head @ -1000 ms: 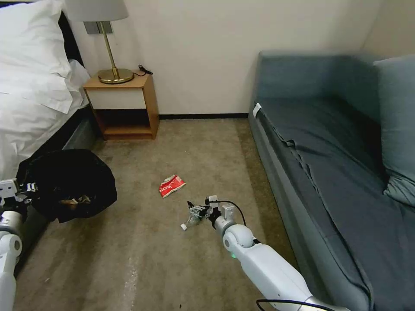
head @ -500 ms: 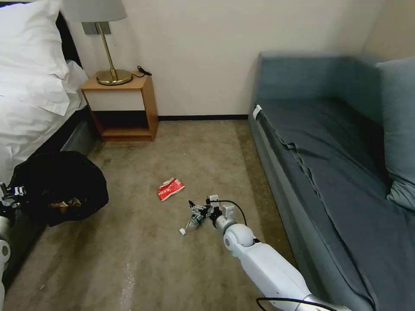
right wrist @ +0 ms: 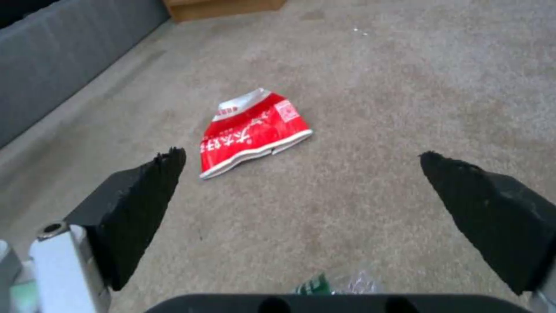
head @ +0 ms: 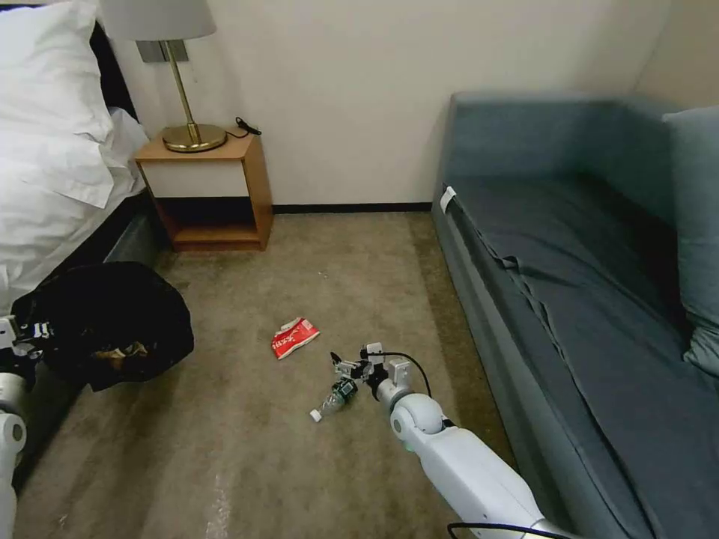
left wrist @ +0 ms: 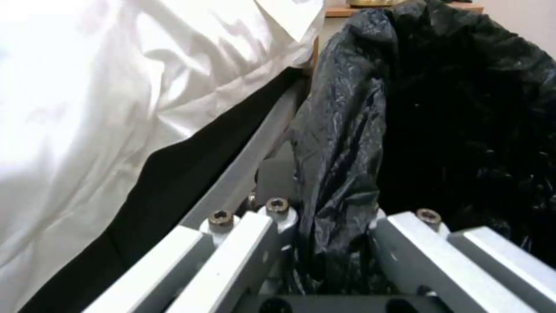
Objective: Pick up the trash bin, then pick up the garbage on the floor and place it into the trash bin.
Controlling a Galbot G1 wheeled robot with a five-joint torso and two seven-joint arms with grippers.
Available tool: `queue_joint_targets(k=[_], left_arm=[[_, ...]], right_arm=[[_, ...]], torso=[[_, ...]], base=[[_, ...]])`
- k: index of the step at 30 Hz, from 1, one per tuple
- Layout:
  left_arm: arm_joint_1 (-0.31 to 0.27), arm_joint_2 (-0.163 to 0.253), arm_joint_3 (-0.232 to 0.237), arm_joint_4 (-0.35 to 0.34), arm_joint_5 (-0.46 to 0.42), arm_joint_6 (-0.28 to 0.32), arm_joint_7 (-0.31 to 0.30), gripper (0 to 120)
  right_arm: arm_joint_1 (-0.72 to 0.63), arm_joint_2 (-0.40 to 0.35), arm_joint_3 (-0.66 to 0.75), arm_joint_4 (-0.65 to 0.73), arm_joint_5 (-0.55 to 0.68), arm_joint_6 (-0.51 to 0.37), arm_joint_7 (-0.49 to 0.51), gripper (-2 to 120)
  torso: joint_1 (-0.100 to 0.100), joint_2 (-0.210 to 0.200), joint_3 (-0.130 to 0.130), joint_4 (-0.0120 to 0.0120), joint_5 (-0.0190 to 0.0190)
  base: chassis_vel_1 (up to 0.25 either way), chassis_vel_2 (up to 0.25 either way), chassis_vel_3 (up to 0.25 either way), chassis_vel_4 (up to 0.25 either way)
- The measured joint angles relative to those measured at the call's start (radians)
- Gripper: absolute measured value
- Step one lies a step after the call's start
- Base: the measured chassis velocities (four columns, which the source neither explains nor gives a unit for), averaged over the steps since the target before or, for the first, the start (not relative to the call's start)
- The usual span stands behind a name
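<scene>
Right gripper (head: 342, 365), open wide, had let the bottle (head: 335, 396) drop beside the red packet (head: 294, 337), a failed pickup, while the left gripper (left wrist: 330, 243) held the trash bin (head: 105, 322).

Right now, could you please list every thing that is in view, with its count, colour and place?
trash bin: one, black bag liner, held above the carpet beside the bed
red snack packet: one, red and white, flat on the carpet
bottle: one, clear with green label, lying on the carpet just under the right gripper
bed: one, white linen, far left
nightstand: one, wooden, against the wall
lamp: one, brass stem, on the nightstand
sofa: one, blue-grey, right side
left gripper: one, shut on the trash bin's rim
right gripper: one, open, low over the carpet
</scene>
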Motion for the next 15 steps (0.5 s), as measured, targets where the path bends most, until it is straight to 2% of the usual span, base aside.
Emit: queue_joint_targets(k=[15], left_arm=[[0.003,-0.001,-0.001,0.005,0.000,-0.004,0.002,4]], right_arm=[[0.000,0.014,-0.010,-0.020,-0.018,0.003,-0.003,100]], torso=[[0.000,0.000,0.000,-0.0002,0.0000]], base=[[-0.058,0.066,0.066,-0.070]])
